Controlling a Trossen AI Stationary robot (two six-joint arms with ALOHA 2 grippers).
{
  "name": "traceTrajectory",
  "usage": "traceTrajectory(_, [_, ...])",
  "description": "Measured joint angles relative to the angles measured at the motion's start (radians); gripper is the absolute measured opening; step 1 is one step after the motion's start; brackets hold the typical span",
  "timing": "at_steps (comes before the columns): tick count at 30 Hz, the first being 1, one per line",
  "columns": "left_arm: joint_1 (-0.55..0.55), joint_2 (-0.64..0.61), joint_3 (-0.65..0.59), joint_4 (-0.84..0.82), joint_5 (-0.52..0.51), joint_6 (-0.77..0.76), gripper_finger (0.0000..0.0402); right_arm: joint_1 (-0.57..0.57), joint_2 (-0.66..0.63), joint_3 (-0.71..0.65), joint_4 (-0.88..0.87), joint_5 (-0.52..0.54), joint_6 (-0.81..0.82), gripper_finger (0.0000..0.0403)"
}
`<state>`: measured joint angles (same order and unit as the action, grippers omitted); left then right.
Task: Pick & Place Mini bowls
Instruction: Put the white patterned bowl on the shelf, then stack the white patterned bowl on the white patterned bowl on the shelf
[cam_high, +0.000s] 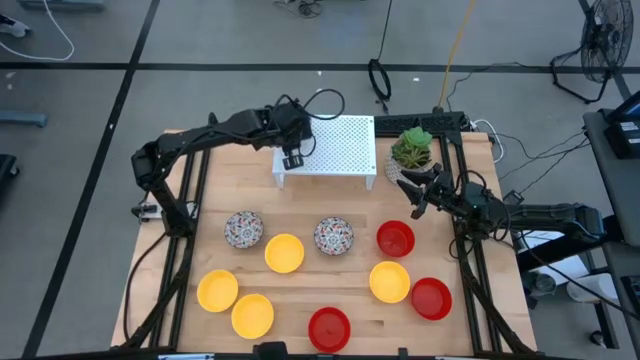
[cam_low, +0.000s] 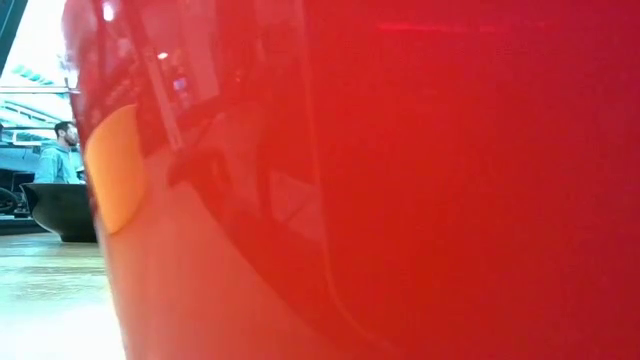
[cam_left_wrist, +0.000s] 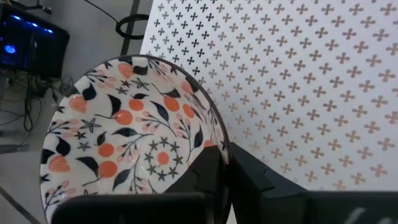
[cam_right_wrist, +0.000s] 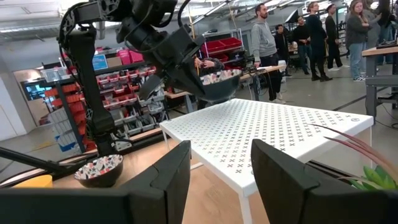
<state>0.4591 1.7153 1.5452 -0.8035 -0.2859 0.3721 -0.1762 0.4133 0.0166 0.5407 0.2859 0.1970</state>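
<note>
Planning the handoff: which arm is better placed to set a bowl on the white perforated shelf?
Left: its gripper already holds a patterned bowl over the shelf; the right gripper is empty.

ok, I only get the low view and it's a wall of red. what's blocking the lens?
Observer: A glossy red mini bowl sits at the table's near edge, right in front of that camera.
Operator: left arm doing anything?
Observer: The left gripper is shut on a white mini bowl with a red-and-dark pattern, held above the edge of the white perforated metal shelf.
Operator: and the right?
Observer: The right gripper is open and empty, beside the potted green plant.
</note>
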Motion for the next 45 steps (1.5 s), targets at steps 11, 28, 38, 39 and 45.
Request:
traceTrajectory(11, [0.010, 0.086, 0.001, 0.036, 0.008, 0.050, 0.0043, 0.000, 0.000, 0.000, -0.013, 0.001, 0.000, 0.0155])
traceTrajectory(28, [-0.006, 0.032, 0.000, 0.054, -0.013, 0.018, 0.0109, 0.000, 0.004, 0.000, -0.022, 0.001, 0.000, 0.0155])
traceTrajectory(38, [-0.080, -0.064, 0.000, 0.034, -0.124, -0.057, 0.0190, -0.001, 0.004, 0.000, -0.022, 0.000, 0.000, 0.0155])
traceTrajectory(39, [-0.095, -0.079, 0.000, 0.022, -0.124, -0.098, 0.0195, -0.001, 0.004, 0.000, -0.022, -0.001, 0.000, 0.0155])
traceTrajectory(45, [-0.224, -0.136, 0.000, -0.081, 0.006, -0.436, 0.0204, -0.001, 0.004, 0.000, -0.015, -0.002, 0.000, 0.0155])
